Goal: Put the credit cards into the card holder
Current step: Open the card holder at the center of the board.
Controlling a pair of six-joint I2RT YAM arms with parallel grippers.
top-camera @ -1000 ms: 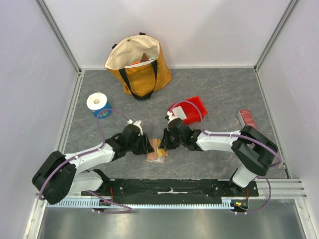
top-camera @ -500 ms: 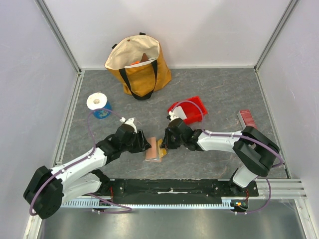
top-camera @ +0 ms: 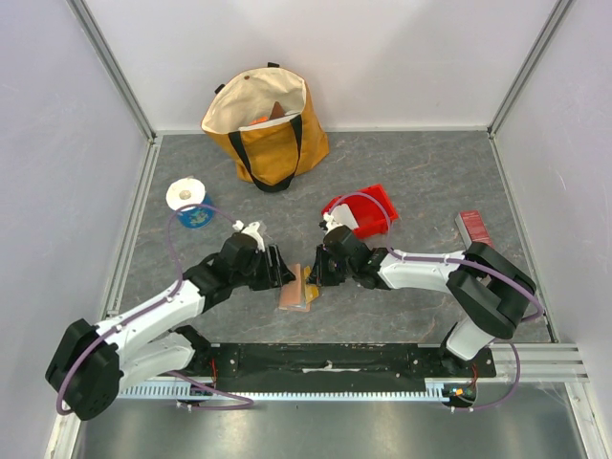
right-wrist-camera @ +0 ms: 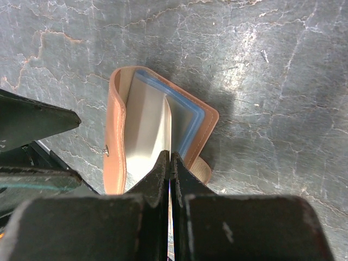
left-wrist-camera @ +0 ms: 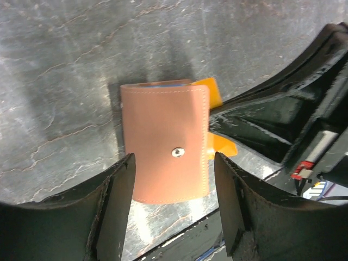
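Left pincer [left-wrist-camera: 173,157], released, is straddling the card holder [left-wrist-camera: 163,125].
Right pincer [right-wrist-camera: 169,157], clenched, is nosing into the card holder's open side, opposite the left.

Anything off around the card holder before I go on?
The card holder gapes half open rather than lying flat, with the shut right gripper at its mouth. A light blue card shows along its inner edge. Nothing spilled or damaged.

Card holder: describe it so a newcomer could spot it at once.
On the grey table, look between the left hand and the right hand. The card holder lies there: a small tan leather fold with a snap, unlike the red bin behind.
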